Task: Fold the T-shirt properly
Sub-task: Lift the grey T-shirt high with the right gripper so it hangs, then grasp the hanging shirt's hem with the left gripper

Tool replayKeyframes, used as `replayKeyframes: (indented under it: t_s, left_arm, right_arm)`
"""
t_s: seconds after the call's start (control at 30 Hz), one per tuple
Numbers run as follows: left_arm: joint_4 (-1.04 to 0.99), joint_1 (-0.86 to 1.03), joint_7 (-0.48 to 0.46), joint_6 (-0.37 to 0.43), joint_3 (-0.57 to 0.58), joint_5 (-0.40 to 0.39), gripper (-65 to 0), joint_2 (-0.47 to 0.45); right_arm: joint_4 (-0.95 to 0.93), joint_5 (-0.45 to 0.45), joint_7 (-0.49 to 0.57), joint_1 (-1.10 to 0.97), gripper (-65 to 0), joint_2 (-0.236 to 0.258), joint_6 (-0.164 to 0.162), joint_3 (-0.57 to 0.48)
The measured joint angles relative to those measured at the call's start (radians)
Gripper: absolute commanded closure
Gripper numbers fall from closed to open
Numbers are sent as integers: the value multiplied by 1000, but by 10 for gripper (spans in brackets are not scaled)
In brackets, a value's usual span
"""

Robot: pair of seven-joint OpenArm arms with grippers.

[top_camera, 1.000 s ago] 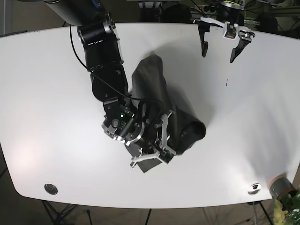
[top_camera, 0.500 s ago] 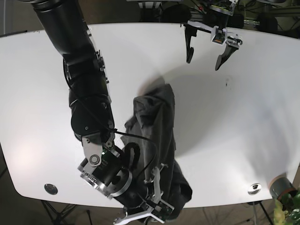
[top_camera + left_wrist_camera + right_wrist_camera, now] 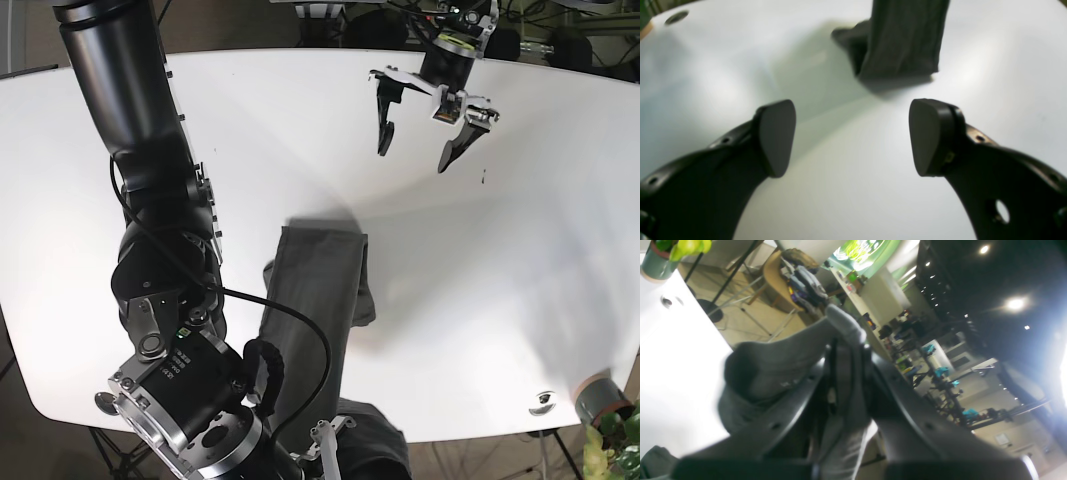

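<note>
The white counter point(image 3: 90, 160) is crossed by the dark shirt point(image 3: 315, 300), stretched toward its near edge. The shirt's end is clamped in the right gripper point(image 3: 848, 340). The left gripper point(image 3: 420, 135) is held wide apart, empty.

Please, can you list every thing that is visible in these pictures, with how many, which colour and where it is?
dark grey cotton T-shirt: one, dark grey, stretched over the table middle toward the near edge, one end lifted
white oval table: one, white, under everything
round metal inserts: two, silver, near-edge corners
potted green plant: one, green, beyond the near corner on the left arm's side
left hand: one, black, open, hovering above the far table side
right hand: one, black, shut on the T-shirt at the near edge
</note>
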Motion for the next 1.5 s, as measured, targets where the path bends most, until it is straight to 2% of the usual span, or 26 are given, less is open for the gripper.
replayKeyframes:
  t_s: [0.23, 0.43, 0.77, 0.97, 1.17, 1.37, 1.5]
  left_arm:
    - [-74, -187, 64, 4, 65, 0, -500, -3]
    - [-217, -363, 111, -2, 132, 0, -500, -1]
    - [-452, -562, 113, 1, 232, 0, -500, 3]
    - [-601, -694, 98, 4, 258, 0, -500, 52]
    - [-726, -789, 103, 7, 276, 0, -500, 80]
    - [-779, -829, 92, 4, 322, 0, -500, 85]
    - [-854, -838, 95, -2, 340, -1, -499, 91]
  right_arm:
    - [3, -2, -5, 21, -25, 27, 0, 0]
    - [2, 6, -8, 18, -25, 40, 0, 0]
    - [2, 7, -5, 3, -25, 48, 0, 0]
    - [-2, 3, -4, -13, -25, 52, 0, 0]
    - [-18, -71, -10, -28, -25, 64, 0, 0]
    - [-45, -75, -7, -26, -25, 64, 0, 2]
    - [-50, -72, -5, -26, -25, 56, 0, 69]
